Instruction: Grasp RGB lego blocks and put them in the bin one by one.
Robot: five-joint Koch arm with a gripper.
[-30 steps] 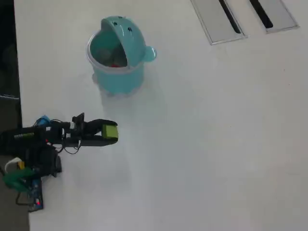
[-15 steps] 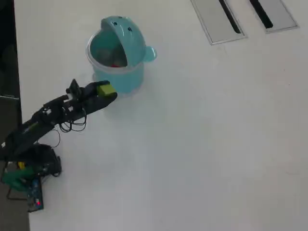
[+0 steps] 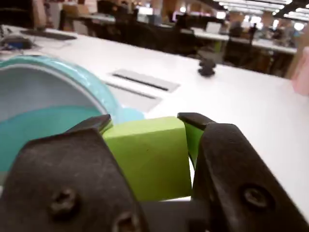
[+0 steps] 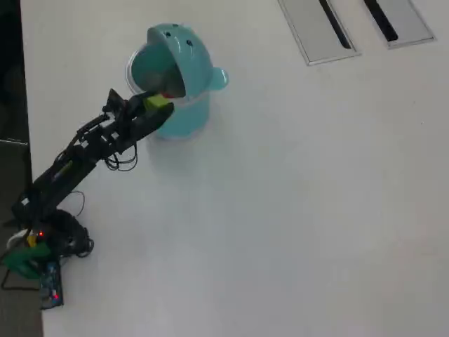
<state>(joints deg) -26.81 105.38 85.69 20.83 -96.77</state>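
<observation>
Black plastic fingers clamped on a matte yellow-green cube, at the rim of a glossy teal round bin, smooth white bench, office behind.

Yellow-green block smooth matt plastic; bin glossy teal plastic (rim shiny); table smooth white.

You work on white table, surface matte, evenly lit. Two grey cable hatches with dark slots sit flush in top, far corner in overhead view. Dark floor strip runs along left edge there. Behind, in wrist view: blurred open office, rows of desks, dark chairs, ceiling strip lights glowing.
</observation>
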